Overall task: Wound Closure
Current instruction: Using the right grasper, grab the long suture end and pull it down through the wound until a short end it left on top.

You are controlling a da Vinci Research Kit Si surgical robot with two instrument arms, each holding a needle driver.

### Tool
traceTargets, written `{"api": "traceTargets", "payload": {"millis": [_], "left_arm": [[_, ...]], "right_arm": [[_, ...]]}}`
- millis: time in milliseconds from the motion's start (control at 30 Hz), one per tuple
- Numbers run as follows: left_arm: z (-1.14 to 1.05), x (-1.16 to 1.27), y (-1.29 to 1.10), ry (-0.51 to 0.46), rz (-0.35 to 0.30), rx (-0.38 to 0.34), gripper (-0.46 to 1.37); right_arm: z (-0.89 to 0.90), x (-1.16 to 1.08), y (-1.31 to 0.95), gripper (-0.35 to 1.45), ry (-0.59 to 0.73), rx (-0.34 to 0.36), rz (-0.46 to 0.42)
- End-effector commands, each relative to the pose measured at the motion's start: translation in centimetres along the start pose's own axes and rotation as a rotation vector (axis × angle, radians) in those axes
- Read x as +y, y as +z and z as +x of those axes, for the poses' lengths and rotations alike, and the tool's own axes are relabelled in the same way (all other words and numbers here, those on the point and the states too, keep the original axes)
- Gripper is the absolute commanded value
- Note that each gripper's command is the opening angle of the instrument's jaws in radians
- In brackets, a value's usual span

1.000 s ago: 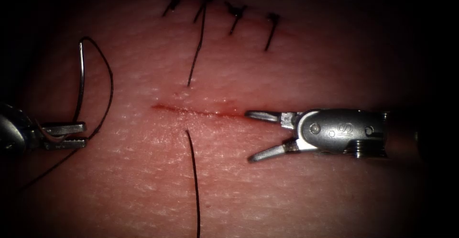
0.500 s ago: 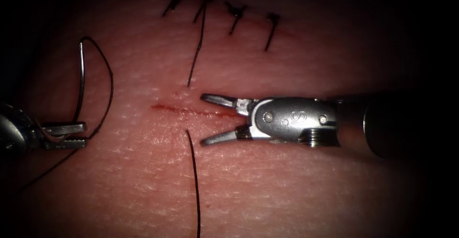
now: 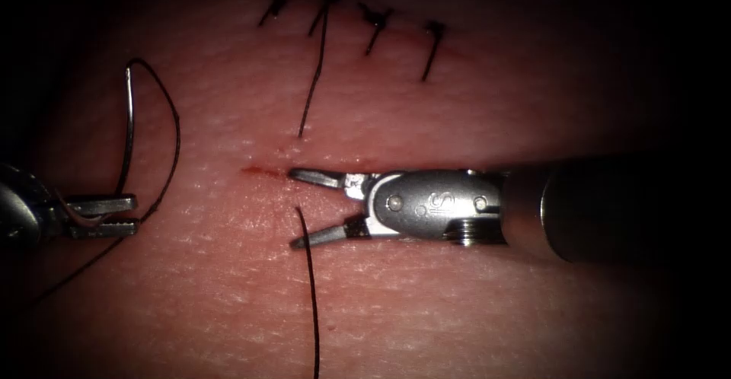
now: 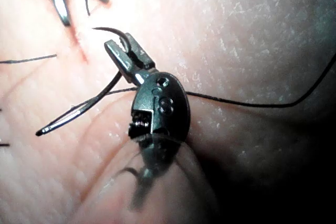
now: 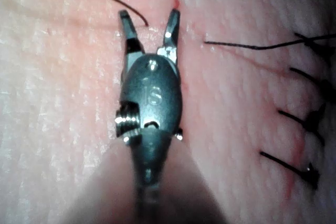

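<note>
Your left end effector [image 3: 114, 216] pinches the needle [image 3: 128, 132] mid-curve, clear of the tissue [image 3: 472, 310], left of the cut [image 3: 263, 171]. Right end effector [image 3: 293, 208] spread, empty, over the cut beside a thread [image 3: 311, 295] end.

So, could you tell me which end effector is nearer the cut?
Right. The right end effector straddles the cut, open and empty; the left end effector holds the needle far left.
</note>
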Motion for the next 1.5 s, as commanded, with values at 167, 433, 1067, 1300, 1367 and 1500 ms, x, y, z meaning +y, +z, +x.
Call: {"api": "traceTargets", "payload": {"millis": [167, 433, 1067, 1300, 1367, 1500], "left_arm": [[0.00, 0.00, 0.00, 0.000, -0.009, 0.000, -0.35], [0.01, -0.02, -0.01, -0.001, -0.012, 0.003, -0.35], [0.01, -0.02, -0.01, -0.001, -0.010, 0.001, -0.35], [0.00, -0.01, 0.00, -0.001, -0.009, 0.001, -0.35], [0.00, -0.01, 0.00, -0.001, -0.009, 0.001, -0.35], [0.00, -0.01, 0.00, -0.001, -0.009, 0.000, -0.35]], "right_arm": [[-0.02, -0.03, -0.04, -0.35, -0.005, -0.016, 0.041], [-0.02, -0.06, -0.03, -0.35, -0.005, -0.029, 0.043], [0.18, -0.46, -0.09, -0.35, -0.012, -0.056, 0.117], [0.37, -0.94, -0.22, -0.35, -0.012, -0.075, 0.165], [0.40, -1.02, -0.25, -0.35, -0.009, -0.081, 0.174], [0.48, -1.23, -0.34, -0.35, -0.004, -0.088, 0.189]]}}
